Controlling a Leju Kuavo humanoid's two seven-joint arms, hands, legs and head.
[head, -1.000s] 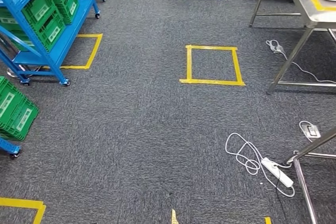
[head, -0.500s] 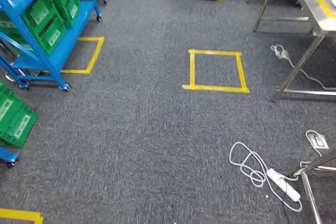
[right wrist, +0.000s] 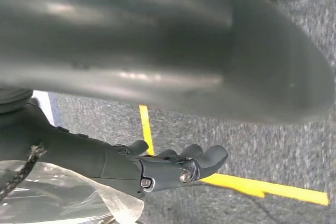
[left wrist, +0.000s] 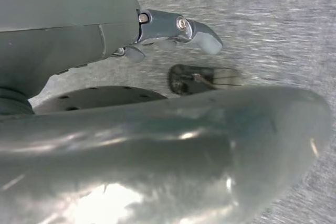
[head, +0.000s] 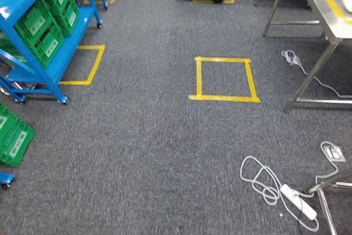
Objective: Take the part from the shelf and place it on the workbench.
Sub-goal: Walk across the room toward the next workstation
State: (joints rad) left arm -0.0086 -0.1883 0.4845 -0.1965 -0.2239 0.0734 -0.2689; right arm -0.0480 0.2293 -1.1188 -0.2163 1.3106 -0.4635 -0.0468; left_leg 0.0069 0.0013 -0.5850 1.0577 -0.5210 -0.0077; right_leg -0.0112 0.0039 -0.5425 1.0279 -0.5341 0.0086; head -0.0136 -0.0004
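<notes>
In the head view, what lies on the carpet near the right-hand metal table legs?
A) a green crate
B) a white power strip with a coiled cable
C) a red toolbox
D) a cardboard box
B: a white power strip with its looped cable lies on the grey carpet beside the metal table leg.

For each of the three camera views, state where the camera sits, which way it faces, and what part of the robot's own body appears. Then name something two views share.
Head view: high on the body, facing forward and down at the grey carpet, the blue shelf, the yellow tape square and the steel workbench; none of the robot's body appears.
Left wrist view: behind the left hand, facing the carpet; thumb and cover show.
Right wrist view: behind the right hand, facing carpet and yellow tape; dark fingers show.
Shared: carpet and yellow tape, in the head and right wrist views.
</notes>
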